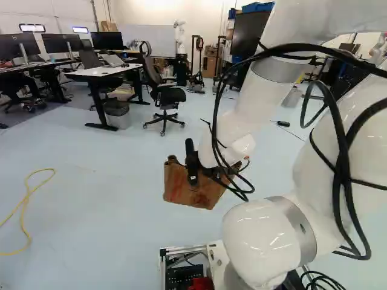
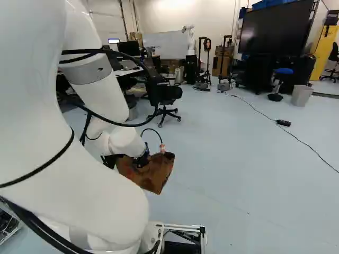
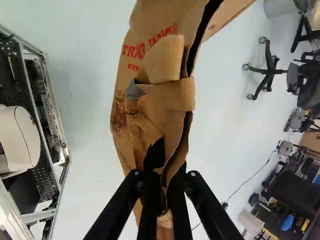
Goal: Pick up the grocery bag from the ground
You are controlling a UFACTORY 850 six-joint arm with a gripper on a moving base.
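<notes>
Gripping the top of the brown paper bag (image 1: pixel 180 190) in the black gripper (image 1: pixel 192 171), with the fingers (image 3: pixel 150 205) clenched on the crumpled paper from both sides. Holding it up over the pale floor (image 1: pixel 115 175), ahead of the base and at the end of the white arm (image 1: pixel 266 99). Tilted, with the lower edge sloping down toward the right in both base views. Showing red print on one side in the wrist view, with a folded paper strip (image 3: pixel 167 95) lying across the bag ahead of the fingers. Apart from the metal frame (image 1: pixel 175 251) of the base, visible beside the bag in the wrist view. Beyond the bag, in the left base view, a black office chair (image 1: pixel 166 95), near a white desk (image 1: pixel 106 70) with a bin (image 1: pixel 117 115) below. At the left of that view, a yellow cord (image 1: pixel 25 208) curving over the floor. Against the back wall, another robot (image 1: pixel 180 36). At the right of the right base view, a dark screen (image 2: pixel 275 26), a blue-seated stool (image 2: pixel 283 71), a pale bin (image 2: pixel 302 96) and, closer, a black cable (image 2: pixel 312 150) running along the floor.
</notes>
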